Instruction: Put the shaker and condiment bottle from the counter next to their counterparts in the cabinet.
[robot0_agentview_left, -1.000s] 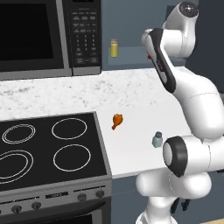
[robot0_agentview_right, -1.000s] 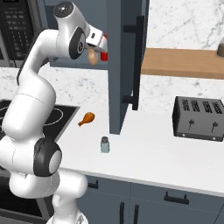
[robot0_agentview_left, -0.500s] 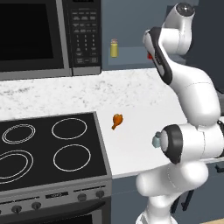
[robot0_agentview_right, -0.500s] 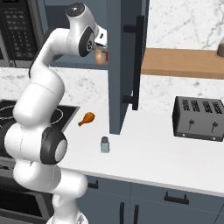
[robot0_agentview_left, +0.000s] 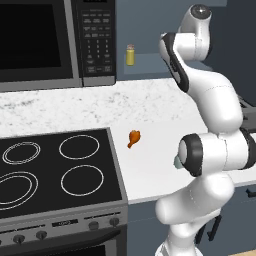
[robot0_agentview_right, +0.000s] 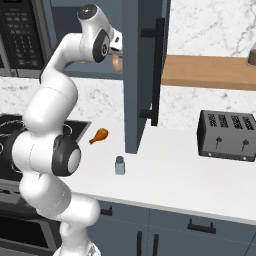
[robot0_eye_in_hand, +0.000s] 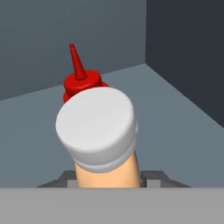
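Now deeper inside the cabinet (robot0_eye_in_hand: 175, 113), tool-held condiment bottle (robot0_eye_in_hand: 98, 131), near red squeeze bottle (robot0_eye_in_hand: 78, 78)

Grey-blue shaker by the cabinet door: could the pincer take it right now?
Probably not: the pincer is up in the cabinet, shut on the condiment bottle; the shaker stands on the counter.

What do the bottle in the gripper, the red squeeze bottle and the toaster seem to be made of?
Condiment bottle: smooth matte orange-tan body with a whitish cap, probably plastic, no glassy shine. Red squeeze bottle: uniformly red with a moulded pointed nozzle, likely soft plastic. Toaster: dark grey, flat-sided, faint sheen, perhaps painted metal; the render leaves it open.
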